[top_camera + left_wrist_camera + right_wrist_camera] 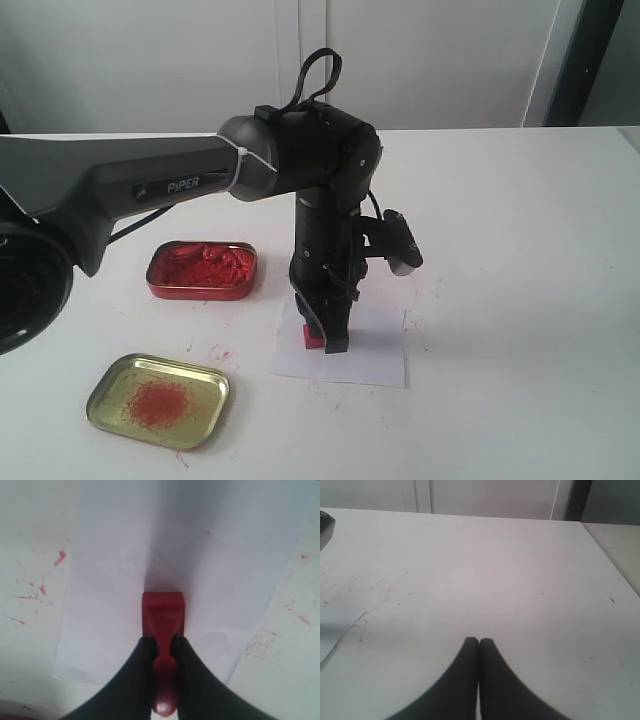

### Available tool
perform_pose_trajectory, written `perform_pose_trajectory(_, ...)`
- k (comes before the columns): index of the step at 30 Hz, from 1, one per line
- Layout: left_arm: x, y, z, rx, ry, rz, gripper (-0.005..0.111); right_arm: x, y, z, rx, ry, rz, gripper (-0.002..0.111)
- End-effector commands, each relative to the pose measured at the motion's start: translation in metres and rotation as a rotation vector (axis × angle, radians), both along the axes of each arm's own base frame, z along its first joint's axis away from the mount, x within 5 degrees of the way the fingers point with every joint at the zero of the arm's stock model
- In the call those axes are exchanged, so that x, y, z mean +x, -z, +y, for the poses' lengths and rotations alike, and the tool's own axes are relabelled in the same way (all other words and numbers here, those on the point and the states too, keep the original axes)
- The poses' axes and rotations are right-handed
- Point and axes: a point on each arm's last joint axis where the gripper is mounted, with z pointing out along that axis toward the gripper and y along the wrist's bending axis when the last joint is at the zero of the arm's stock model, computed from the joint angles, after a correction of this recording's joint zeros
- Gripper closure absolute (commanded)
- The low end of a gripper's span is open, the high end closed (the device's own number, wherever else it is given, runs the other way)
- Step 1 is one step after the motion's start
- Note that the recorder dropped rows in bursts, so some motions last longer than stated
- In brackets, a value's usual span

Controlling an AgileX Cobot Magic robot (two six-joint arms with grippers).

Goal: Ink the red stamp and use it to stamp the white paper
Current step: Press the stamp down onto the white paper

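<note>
Jaws of the black left gripper (162, 640) clench the narrow handle of the small red plastic T-shaped stamp (163, 615), base down on the white rectangular paper sheet (375, 350), lower centre of the exterior view. The right gripper (479, 641) hangs clenched and empty over the white table (520, 580).
</note>
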Motion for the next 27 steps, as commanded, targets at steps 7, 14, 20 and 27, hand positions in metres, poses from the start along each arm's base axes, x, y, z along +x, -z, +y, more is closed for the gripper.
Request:
perform_pose_trajectory(7, -0.003, 0.066, -0.001, 0.063, -0.014, 0.079, 0.107, 0.0, 0.0, 0.0, -0.004, 0.005, -0.016, 0.108)
perform_pose_trajectory(14, -0.003, 0.049, -0.001, 0.043, -0.012, 0.056, 0.107, 0.0, 0.0, 0.0, -0.004, 0.005, -0.016, 0.108)
perform_pose_trajectory(20, -0.003, 0.033, 0.0, 0.028, -0.01, 0.036, 0.107, 0.0, 0.0, 0.0, -0.004, 0.005, -0.016, 0.108)
perform_pose_trajectory(27, -0.004, 0.023, 0.0, 0.018, -0.01, 0.027, 0.107, 0.0, 0.0, 0.0, -0.004, 0.005, -0.016, 0.108)
